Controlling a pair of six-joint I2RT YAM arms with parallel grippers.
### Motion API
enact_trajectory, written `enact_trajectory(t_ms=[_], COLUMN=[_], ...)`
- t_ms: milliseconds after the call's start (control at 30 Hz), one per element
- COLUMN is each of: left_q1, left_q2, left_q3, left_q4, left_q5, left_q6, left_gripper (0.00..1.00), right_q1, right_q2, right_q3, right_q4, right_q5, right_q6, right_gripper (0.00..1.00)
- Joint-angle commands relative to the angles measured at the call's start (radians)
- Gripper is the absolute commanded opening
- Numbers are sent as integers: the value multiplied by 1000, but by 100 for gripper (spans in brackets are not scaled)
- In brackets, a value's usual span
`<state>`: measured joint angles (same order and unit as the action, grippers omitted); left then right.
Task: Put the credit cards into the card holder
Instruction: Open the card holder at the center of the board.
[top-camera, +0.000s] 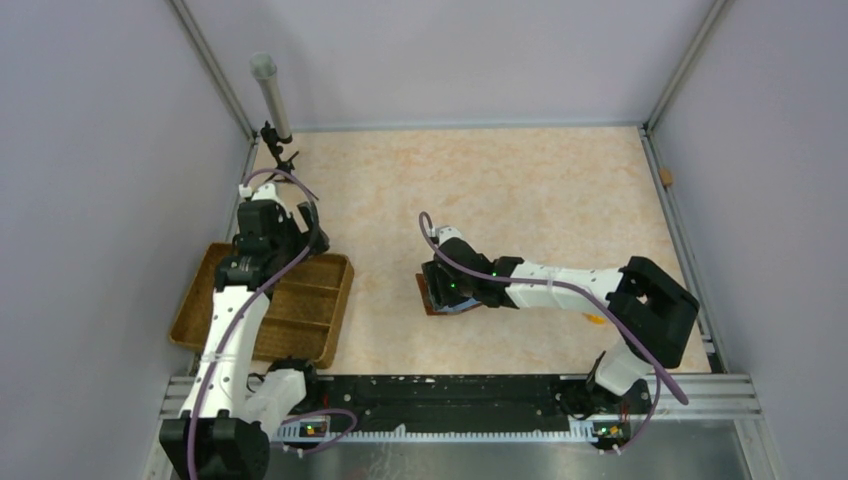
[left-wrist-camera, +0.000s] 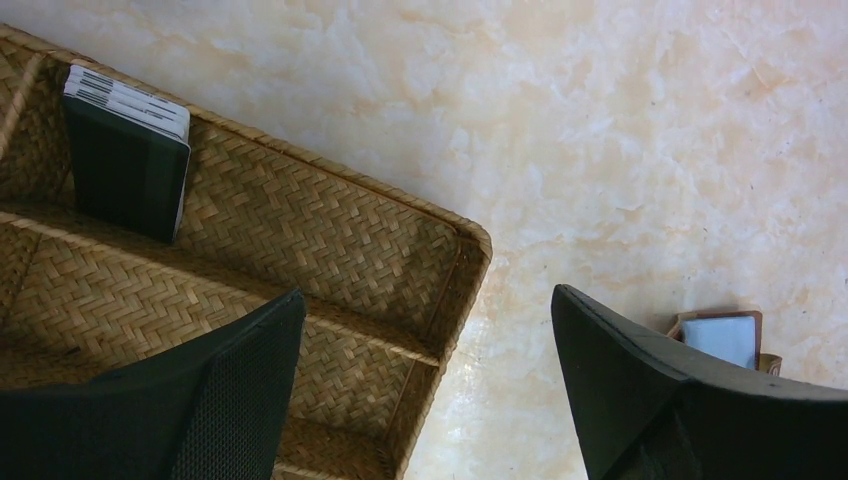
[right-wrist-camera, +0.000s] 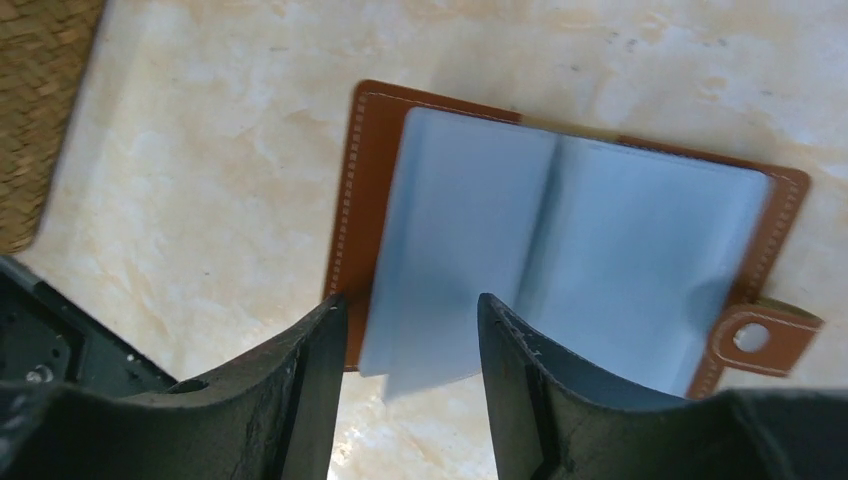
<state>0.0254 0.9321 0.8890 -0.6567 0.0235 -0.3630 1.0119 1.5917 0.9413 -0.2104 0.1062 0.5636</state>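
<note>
Your right gripper (right-wrist-camera: 410, 302) has its jaws spread around the near edge of a sleeve page (right-wrist-camera: 450, 230), not pinching it. The open card holder (right-wrist-camera: 365, 180) lies flat mid-table (top-camera: 520, 190), toward the near edge. Close off-centre and you may crease the sleeve or drag the holder. The left gripper (left-wrist-camera: 428, 292) hangs spread and empty over the woven tray (left-wrist-camera: 330, 230) corner (a dark stack of cards (left-wrist-camera: 125, 160), probably yours, stands in one compartment).

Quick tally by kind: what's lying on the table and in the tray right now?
Tray: 1
Card holder: 1
Dark pack in the tray: 1
Orange-yellow thing by the right arm: 1
Total: 4
</note>
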Motion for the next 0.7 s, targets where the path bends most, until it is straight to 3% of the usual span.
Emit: enact_trajectory(t_ms=[0, 233, 333, 533, 667], left_q1=[11, 59, 130, 208, 221], left_q2=[-6, 51, 97, 183, 276], left_q3=[-16, -48, -33, -20, 6], left_q4=[60, 84, 81, 112, 140], left_q5=[-15, -123, -82, -33, -92], left_q6=[20, 45, 28, -20, -52], left_gripper=[92, 95, 96, 86, 87], right_q1=[0, 0, 0, -1, -1], right_q2=[6, 44, 59, 60, 56], right_q3=[-1, 8, 2, -12, -21], right_q4=[149, 160, 169, 195, 203], right_q5=[-98, -95, -99, -103, -138], right_q6=[-21, -32, -33, -56, -80], right_gripper=[49, 49, 49, 49, 49])
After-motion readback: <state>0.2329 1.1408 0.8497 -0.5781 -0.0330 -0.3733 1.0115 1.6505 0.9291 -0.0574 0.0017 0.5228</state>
